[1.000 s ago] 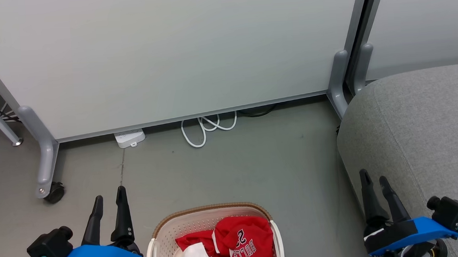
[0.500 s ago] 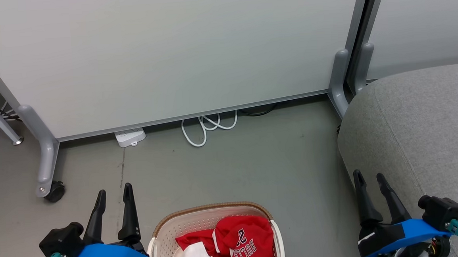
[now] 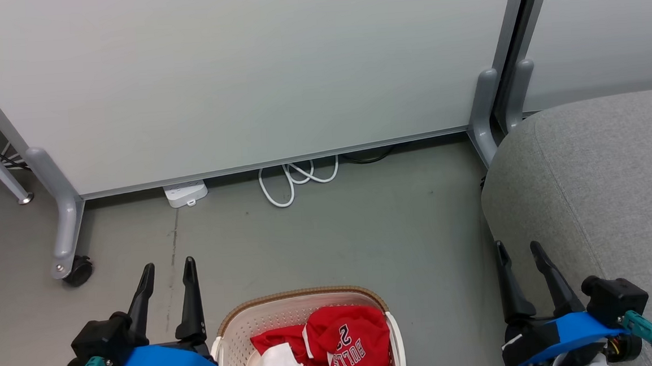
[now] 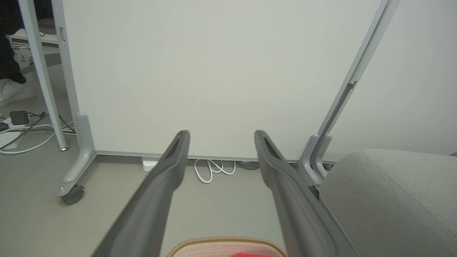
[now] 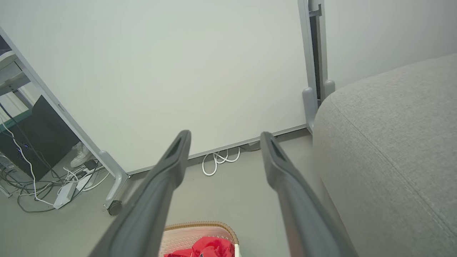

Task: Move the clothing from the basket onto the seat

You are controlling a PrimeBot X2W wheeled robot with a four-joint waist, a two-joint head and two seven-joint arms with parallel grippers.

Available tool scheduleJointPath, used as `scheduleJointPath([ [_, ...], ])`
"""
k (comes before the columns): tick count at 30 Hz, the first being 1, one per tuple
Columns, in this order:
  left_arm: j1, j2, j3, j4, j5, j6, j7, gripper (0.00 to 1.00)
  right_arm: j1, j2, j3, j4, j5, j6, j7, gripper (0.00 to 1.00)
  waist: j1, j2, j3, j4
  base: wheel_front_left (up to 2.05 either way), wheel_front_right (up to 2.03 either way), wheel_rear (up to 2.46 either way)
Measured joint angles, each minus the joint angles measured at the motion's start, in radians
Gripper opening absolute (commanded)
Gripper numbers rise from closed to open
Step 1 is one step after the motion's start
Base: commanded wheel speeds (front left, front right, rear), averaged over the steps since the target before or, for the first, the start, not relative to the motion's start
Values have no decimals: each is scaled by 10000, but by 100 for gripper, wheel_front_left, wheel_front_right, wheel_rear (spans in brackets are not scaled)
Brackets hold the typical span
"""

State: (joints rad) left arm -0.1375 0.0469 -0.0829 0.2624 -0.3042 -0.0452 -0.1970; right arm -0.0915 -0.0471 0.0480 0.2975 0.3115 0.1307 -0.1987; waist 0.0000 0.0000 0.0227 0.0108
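The clothing (image 3: 335, 341) lies in the basket (image 3: 299, 294) on the floor (image 3: 362, 226). Left of the basket, the left pincer (image 3: 169, 264) is spread, empty. Right of it, the right pincer (image 3: 516, 245) is spread too, near the seat (image 3: 603, 177).

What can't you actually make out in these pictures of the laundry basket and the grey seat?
- Head view: the near half of the basket is cut off by the bottom edge, so how much clothing it holds is unclear.
- Head view: the seat runs past the right edge, so its full extent is unseen.
- Head view: the white cable vanishes under the partition, which hides where it leads.
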Motion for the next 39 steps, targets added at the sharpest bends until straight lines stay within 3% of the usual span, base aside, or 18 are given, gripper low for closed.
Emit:
scheduleJointPath([
  [28,-88,2,-199,410,1916,33,-564,100,-15,-10,67,360,-2188,2,-531,100,0,0,9,37,0,0,0],
  [39,-101,6,-274,579,2188,75,-654,100,-13,-13,52,464,-2481,2,-625,100,0,0,-6,77,0,0,0],
])
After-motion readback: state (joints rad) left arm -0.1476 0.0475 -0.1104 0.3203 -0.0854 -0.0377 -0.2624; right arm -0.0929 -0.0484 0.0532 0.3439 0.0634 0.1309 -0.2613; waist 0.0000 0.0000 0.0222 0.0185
